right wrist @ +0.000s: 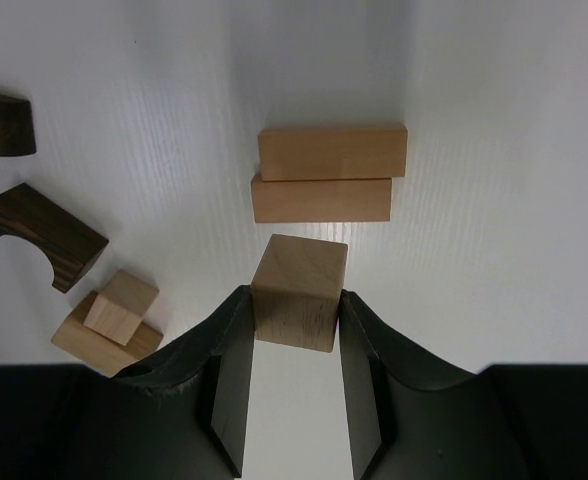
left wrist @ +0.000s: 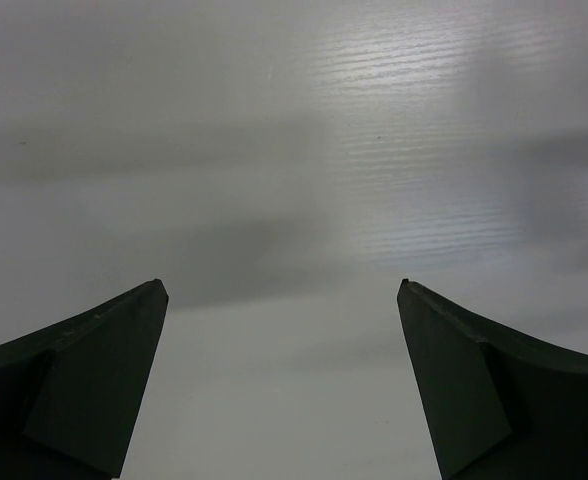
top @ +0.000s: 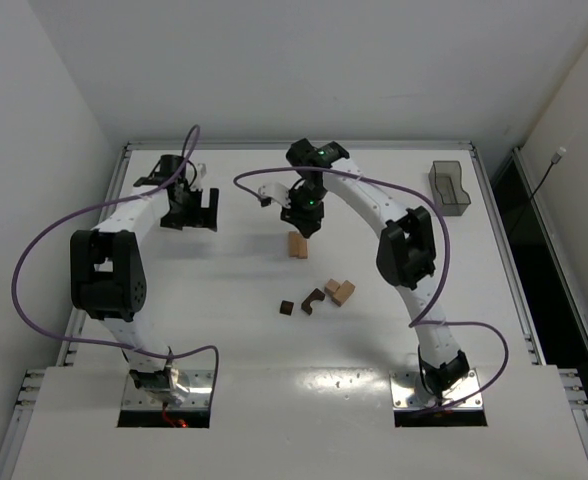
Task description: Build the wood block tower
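Right wrist view: tan cube (right wrist: 299, 278) clamped between right gripper (right wrist: 294, 300) jaws, just beside wood block tower (right wrist: 326, 172). Left gripper (left wrist: 282, 288) jaws spread wide, nothing held, well apart from tower.

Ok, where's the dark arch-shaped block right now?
In the top view the dark arch block lies mid-table, between a small dark block on its left and a tan pair on its right.

White table (top: 224, 330), wooden blocks (top: 340, 291), grey tray (top: 451, 188)
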You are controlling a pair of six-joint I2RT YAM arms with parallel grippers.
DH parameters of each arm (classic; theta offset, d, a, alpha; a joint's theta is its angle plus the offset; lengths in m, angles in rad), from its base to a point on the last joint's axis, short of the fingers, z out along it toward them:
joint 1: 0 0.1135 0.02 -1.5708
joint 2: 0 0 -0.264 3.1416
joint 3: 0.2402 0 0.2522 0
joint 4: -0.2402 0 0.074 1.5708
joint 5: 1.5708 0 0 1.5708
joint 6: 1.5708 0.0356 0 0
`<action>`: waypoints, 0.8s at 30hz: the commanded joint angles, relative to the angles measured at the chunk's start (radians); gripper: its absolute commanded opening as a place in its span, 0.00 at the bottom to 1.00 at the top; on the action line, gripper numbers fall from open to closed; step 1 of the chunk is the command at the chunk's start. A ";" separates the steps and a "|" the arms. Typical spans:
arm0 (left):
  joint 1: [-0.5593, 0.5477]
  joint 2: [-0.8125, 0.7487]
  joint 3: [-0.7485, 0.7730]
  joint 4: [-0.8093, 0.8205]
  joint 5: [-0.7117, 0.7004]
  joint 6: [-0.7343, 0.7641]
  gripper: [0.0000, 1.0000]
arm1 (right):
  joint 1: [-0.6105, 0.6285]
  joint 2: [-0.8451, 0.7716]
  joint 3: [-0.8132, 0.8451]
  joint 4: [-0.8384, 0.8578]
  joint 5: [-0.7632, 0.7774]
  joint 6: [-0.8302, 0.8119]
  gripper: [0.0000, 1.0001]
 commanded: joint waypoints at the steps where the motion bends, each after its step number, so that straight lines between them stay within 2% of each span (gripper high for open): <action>1: 0.018 -0.001 0.036 0.010 -0.023 -0.018 1.00 | 0.012 0.024 0.060 -0.005 -0.011 -0.027 0.00; 10: 0.071 -0.019 0.016 0.010 -0.003 -0.027 1.00 | 0.021 0.079 0.097 0.035 0.028 0.002 0.00; 24: 0.071 -0.001 0.016 0.010 0.016 -0.037 1.00 | 0.030 0.150 0.149 0.064 0.047 0.014 0.00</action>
